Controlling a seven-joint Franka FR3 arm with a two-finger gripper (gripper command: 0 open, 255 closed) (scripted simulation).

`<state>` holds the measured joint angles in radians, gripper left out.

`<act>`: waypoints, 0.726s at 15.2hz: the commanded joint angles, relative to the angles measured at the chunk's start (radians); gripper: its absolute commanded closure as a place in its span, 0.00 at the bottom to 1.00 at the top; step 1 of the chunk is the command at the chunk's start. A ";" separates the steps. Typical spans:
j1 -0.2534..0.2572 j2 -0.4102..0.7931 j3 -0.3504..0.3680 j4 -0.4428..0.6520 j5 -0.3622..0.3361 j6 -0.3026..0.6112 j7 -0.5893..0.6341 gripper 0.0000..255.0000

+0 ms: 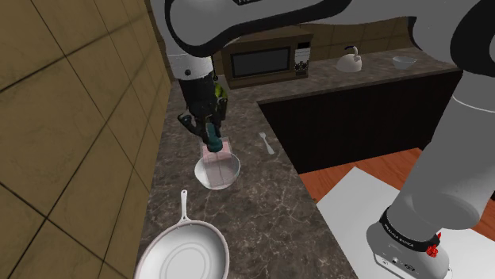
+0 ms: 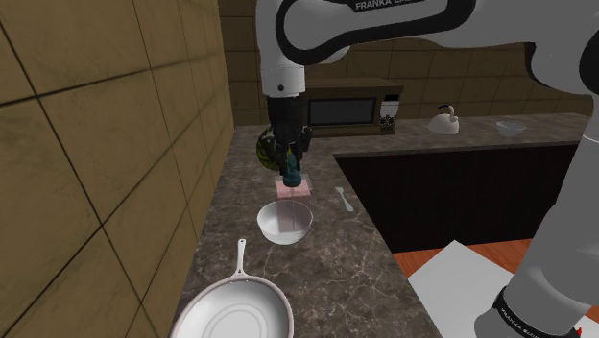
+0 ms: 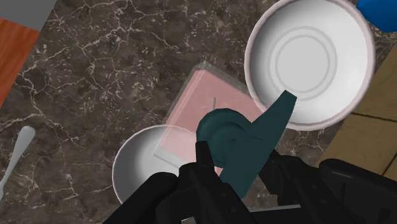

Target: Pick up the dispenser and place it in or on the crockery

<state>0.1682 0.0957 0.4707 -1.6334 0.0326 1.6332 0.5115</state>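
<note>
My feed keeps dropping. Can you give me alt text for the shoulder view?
The black gripper is shut on the teal pump top of a pink dispenser, holding it over a white bowl on the dark marbled counter, its base at the bowl's rim. A white pan lies nearer the camera.

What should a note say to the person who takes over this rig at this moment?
Hand: shut on the dispenser, at its teal pump.
Dispenser: pink body low over the white bowl; I cannot tell whether it touches the bowl.
Done: dispenser picked up and brought to the bowl.
Left: set it down in the bowl, open the hand, pull away.
</note>
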 commanded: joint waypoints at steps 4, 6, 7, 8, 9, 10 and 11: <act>-0.012 0.148 -0.027 0.251 -0.065 -0.119 -0.042 1.00; -0.007 0.221 -0.036 0.380 -0.094 -0.181 -0.057 1.00; -0.001 0.263 -0.041 0.454 -0.110 -0.216 -0.064 1.00; 0.008 0.310 -0.047 0.538 -0.127 -0.255 -0.072 1.00; 0.020 0.363 -0.053 0.635 -0.147 -0.300 -0.081 1.00; 0.039 0.428 -0.060 0.754 -0.170 -0.356 -0.091 1.00; 0.032 0.413 -0.060 0.716 -0.163 -0.332 -0.092 1.00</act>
<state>0.2017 0.4994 0.4128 -0.9302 -0.1278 1.3048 0.4255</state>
